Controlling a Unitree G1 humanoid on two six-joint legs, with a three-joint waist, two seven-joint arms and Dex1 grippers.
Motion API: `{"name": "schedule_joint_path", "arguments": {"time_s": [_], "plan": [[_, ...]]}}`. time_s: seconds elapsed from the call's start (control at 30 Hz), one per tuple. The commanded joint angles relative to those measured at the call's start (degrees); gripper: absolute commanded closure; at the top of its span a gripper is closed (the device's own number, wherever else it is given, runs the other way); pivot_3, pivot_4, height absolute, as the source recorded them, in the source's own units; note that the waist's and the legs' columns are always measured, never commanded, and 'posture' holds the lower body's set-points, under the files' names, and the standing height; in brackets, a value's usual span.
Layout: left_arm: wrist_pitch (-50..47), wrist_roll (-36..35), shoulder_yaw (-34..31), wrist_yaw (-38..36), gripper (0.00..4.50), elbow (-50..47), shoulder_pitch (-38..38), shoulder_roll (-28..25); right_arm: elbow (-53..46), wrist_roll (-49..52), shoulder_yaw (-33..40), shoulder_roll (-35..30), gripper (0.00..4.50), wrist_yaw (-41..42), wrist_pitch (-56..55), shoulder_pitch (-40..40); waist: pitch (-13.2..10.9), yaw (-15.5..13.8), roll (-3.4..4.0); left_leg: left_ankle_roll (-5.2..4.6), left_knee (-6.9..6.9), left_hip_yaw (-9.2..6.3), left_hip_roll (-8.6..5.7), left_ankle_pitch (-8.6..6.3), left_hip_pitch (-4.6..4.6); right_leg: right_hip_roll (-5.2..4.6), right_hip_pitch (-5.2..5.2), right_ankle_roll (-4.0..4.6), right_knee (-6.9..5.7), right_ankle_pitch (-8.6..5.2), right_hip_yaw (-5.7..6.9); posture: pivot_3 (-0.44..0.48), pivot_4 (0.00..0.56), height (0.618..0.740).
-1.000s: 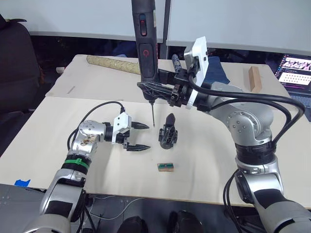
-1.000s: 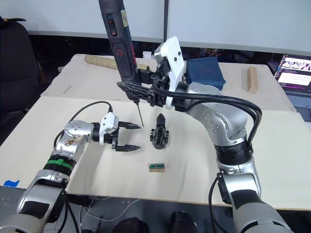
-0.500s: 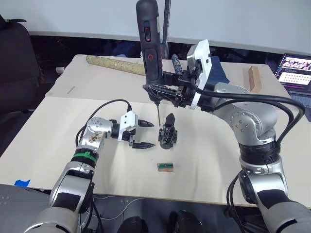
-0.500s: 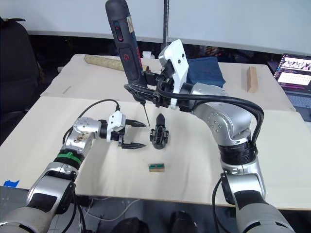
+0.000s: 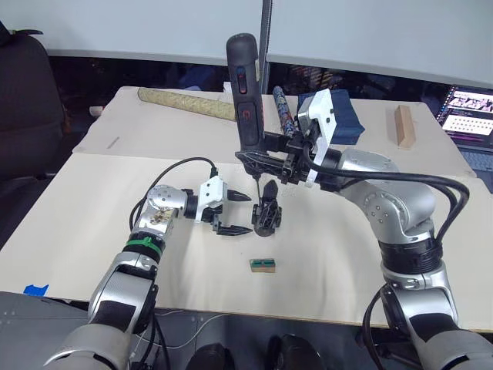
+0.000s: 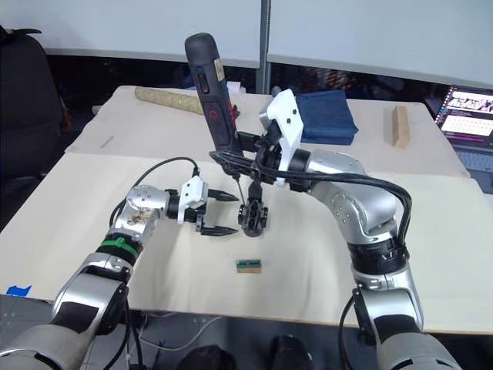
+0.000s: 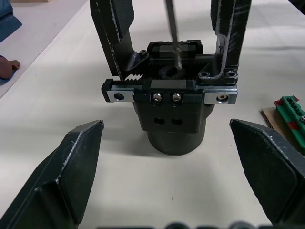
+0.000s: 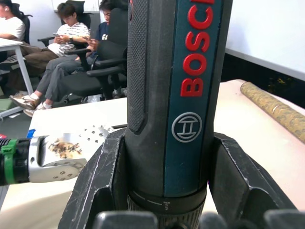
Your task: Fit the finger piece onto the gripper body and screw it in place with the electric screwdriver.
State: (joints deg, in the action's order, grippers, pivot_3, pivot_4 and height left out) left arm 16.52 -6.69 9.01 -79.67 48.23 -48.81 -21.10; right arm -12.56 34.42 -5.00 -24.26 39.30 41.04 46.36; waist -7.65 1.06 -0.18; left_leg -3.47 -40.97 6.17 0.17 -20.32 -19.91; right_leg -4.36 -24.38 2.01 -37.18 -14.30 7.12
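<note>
Left eye view: the gripper body [image 5: 268,216] stands upright on the beige worktop [image 5: 92,223], near the middle, its round base down and its pointed finger up. The left pincer [image 5: 239,213] lies at about nine o'clock from it, just beside it, with its two black fingers spread wide and pointing toward the body; one tip sits a little above the other, and neither touches the mechanism.

In the left wrist view the gripper body [image 7: 172,107] fills the gap ahead of the open fingers [image 7: 71,167], showing a metal cross bar with two small screws, and the thin bit comes down onto its top.

The right pincer [image 5: 266,146] is closed around the lower part of the electric screwdriver [image 5: 246,96], holding it nearly upright with a slight lean; it hangs at roughly twelve o'clock above the gripper body. The bit's tip sits at the upper part of the body; whether it has seated in a screw cannot be told. The right wrist view shows both black fingers [image 8: 102,176] pressed against the sides of the screwdriver's barrel [image 8: 176,90].

A small green part [image 5: 263,265] lies on the worktop at six o'clock from the gripper body, apart from it. A long patterned tube [image 5: 185,102] rests toward the worktop's far edge, at about eleven o'clock.
</note>
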Motion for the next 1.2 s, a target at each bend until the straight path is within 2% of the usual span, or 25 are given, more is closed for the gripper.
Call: {"name": "schedule_joint_path", "arguments": {"time_s": [0.03, 1.2], "plan": [[1.4, 0.3, -0.1, -0.5, 0.0, 0.0, -1.4, 0.1, -3.6, 0.4, 2.4, 0.0, 2.56, 0.3, -2.3, 1.2, 0.0, 0.0, 0.0, 0.0, 0.0, 0.0, 0.0, 0.0, 0.0, 0.0, 0.0, 0.0, 0.0, 0.0, 0.0, 0.0, 0.15, 0.74], [4.9, 1.5, 0.9, -3.0, 0.0, -0.7, 0.1, -0.4, -8.1, 1.2, 2.4, -0.9, 2.56, -1.1, -0.2, -2.4, 0.0, 0.0, 0.0, 0.0, -0.01, -0.02, -0.01, 0.0, 0.0, 0.0, 0.0, 0.0, 0.0, 0.0, 0.01, 0.0, 0.15, 0.74]]}}
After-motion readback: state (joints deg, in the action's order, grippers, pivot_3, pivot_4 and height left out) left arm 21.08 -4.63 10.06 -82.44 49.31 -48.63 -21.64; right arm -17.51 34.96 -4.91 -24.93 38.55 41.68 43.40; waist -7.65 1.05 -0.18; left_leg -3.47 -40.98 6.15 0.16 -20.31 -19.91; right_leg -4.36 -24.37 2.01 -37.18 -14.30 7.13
